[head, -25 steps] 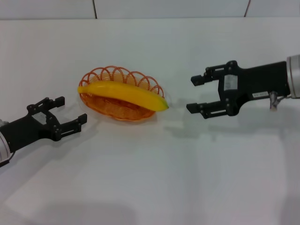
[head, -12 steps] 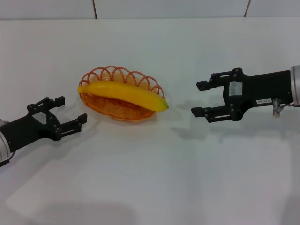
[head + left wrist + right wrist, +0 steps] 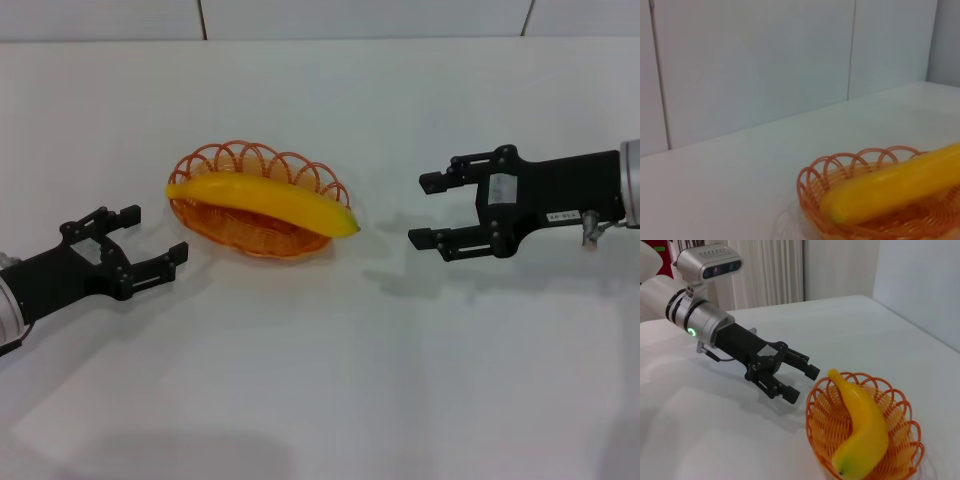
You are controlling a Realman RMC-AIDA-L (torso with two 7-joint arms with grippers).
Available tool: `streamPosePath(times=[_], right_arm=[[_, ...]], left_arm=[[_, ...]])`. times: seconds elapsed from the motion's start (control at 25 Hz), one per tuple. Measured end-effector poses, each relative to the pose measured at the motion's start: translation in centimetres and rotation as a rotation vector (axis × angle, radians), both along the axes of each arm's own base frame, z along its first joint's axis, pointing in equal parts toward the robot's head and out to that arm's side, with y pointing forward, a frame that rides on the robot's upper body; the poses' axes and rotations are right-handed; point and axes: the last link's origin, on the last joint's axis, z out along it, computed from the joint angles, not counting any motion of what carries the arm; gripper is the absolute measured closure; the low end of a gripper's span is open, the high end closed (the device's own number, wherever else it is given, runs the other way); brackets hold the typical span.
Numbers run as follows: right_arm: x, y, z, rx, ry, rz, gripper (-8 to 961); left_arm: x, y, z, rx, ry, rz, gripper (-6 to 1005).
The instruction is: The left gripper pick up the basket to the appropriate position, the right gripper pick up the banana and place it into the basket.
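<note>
The yellow banana point(image 3: 265, 202) lies across the orange wire basket point(image 3: 240, 232) on the white table, its tip sticking out over the right rim. Both also show in the left wrist view, banana point(image 3: 890, 185) and basket point(image 3: 840, 170), and in the right wrist view, banana point(image 3: 860, 425) and basket point(image 3: 900, 425). My left gripper point(image 3: 150, 245) is open and empty, just left of the basket; it also shows in the right wrist view point(image 3: 802, 382). My right gripper point(image 3: 425, 210) is open and empty, a little right of the banana's tip.
The white table point(image 3: 330, 380) stretches around the basket. A white panelled wall point(image 3: 360, 18) runs along the far edge. A curtain point(image 3: 765, 270) stands behind the left arm in the right wrist view.
My right gripper has come down a little, then stopped. The left gripper, banana and basket have not moved.
</note>
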Motion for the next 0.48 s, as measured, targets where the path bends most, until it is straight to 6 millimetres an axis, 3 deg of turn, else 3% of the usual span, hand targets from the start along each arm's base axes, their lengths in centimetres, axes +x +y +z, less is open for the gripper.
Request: streamPosePath(times=[0.48], right_arm=[[0.38, 0.07, 0.11, 0.010, 0.016, -0.015, 240]], left_arm=[[-0.01, -0.03, 0.03, 0.002, -0.003, 0.000, 106]])
